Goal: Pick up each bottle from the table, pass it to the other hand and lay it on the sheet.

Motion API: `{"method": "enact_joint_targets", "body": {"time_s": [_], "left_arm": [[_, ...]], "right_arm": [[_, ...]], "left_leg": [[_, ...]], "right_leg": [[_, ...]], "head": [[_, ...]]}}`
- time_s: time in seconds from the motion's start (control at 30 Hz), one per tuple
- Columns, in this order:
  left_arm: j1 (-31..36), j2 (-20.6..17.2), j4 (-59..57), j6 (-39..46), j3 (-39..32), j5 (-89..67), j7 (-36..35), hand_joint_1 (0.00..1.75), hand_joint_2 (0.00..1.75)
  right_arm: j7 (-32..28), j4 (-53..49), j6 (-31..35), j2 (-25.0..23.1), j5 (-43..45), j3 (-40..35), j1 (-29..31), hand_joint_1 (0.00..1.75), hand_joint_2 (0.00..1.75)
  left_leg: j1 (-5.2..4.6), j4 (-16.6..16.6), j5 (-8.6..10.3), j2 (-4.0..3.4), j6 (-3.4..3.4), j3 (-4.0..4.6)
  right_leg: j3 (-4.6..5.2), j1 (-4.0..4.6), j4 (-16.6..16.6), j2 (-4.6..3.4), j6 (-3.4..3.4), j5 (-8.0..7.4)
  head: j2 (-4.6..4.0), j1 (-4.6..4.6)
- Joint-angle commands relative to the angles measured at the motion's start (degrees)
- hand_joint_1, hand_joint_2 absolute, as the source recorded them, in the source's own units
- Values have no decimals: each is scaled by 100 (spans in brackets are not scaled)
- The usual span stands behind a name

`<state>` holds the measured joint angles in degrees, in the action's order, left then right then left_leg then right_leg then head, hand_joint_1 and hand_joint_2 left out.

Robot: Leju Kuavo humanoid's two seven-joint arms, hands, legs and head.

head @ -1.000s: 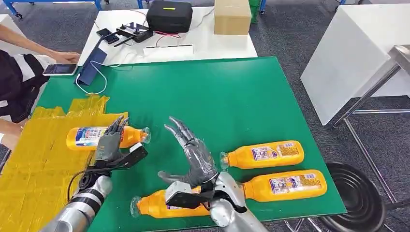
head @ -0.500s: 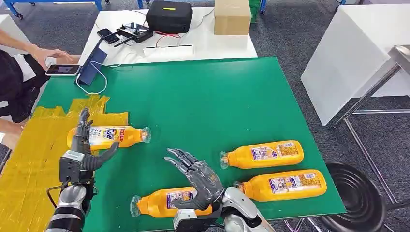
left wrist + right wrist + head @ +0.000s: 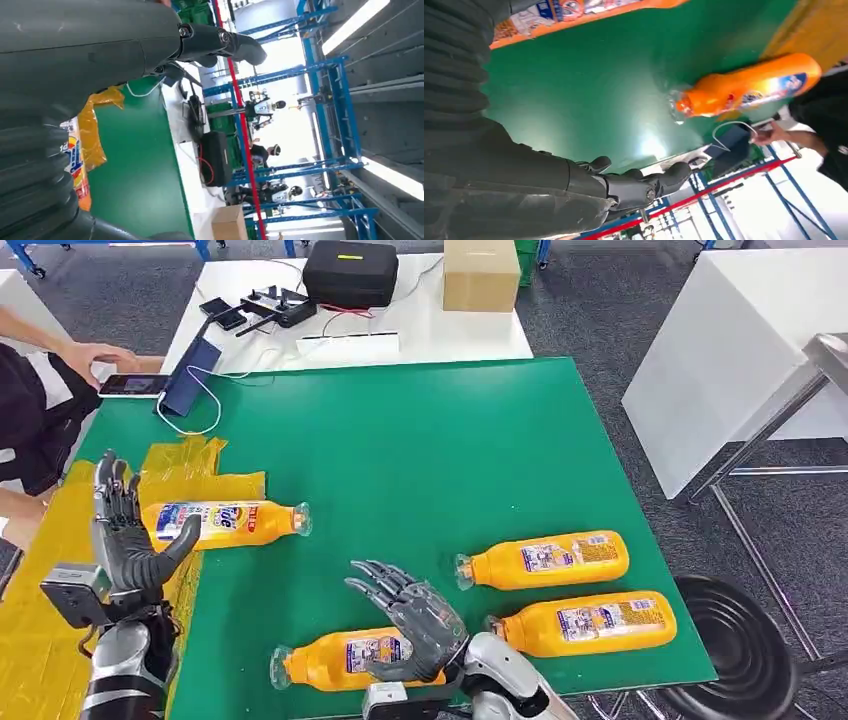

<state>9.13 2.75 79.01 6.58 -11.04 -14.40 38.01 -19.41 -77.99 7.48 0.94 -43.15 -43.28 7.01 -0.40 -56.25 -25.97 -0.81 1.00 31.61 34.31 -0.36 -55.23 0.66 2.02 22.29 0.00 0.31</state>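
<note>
Several orange bottles lie on the green table (image 3: pixel 450 440). One bottle (image 3: pixel 225 523) rests partly on the yellow sheet (image 3: pixel 60 570), its clear cap pointing right; the right wrist view shows it too (image 3: pixel 744 85). My left hand (image 3: pixel 128 540) is raised open over the sheet, just left of that bottle, holding nothing. My right hand (image 3: pixel 410 615) hovers open over the near bottle (image 3: pixel 340 660) at the front edge. Two more bottles, one (image 3: pixel 545 559) and another (image 3: pixel 585 623), lie at the right.
A person's arm (image 3: pixel 70 345) reaches to a phone (image 3: pixel 130 385) at the table's far left. A white table behind carries a black case (image 3: pixel 350 272), a cardboard box (image 3: pixel 480 275) and cables. A black stool (image 3: pixel 745 650) stands at the right.
My left hand has moved away from the bottle on the sheet and drawn back to the left, rising. My right hand has lowered over the near bottle.
</note>
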Motion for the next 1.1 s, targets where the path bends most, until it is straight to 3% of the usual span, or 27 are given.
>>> {"method": "enact_joint_targets", "body": {"time_s": [0.03, 0.2, 0.27, 0.6, 1.0, 1.1], "left_arm": [[69, 220, 59, 7, -26, 77, 199, 0, 175], [198, 246, -101, 17, 87, 37, 199, 0, 175], [107, 262, -36, 57, 108, 36, 199, 0, 175], [-125, 289, 213, 49, 82, 23, 199, 0, 175], [-121, 303, 217, 48, 92, 23, 199, 0, 175], [-154, 304, 266, 30, 145, -4, 199, 0, 175]], "right_arm": [[219, 374, -223, 404, -98, -522, 324, 0, 175], [192, 436, -509, 587, 162, -655, 471, 0, 175], [523, 299, -606, 750, 316, -570, 442, 0, 175], [1078, -362, -588, 1374, 91, -543, 348, 0, 175], [1069, -363, -585, 1392, 93, -542, 336, 0, 175], [1303, -414, -647, 1548, -2, -565, 344, 0, 175]], "left_leg": [[13, -3, -11, 12, -10, -26], [7, 0, -4, 13, -5, -15], [3, 1, -2, 11, -3, -12], [-1, -1, -4, 11, -4, -9], [-1, 1, -3, 6, -4, -10], [4, -2, -9, 8, -7, -19]], "right_leg": [[-31, 11, 4, -2, -4, 9], [-19, 6, 5, 3, -1, 4], [-13, 2, 4, 4, 0, 3], [-10, -2, 0, 4, -1, 5], [-10, -2, 2, 0, -1, 3], [-19, 2, 2, -2, -2, 8]], "head": [[0, 0], [0, 0], [0, 0], [0, 0], [0, 0], [0, -2]]}}
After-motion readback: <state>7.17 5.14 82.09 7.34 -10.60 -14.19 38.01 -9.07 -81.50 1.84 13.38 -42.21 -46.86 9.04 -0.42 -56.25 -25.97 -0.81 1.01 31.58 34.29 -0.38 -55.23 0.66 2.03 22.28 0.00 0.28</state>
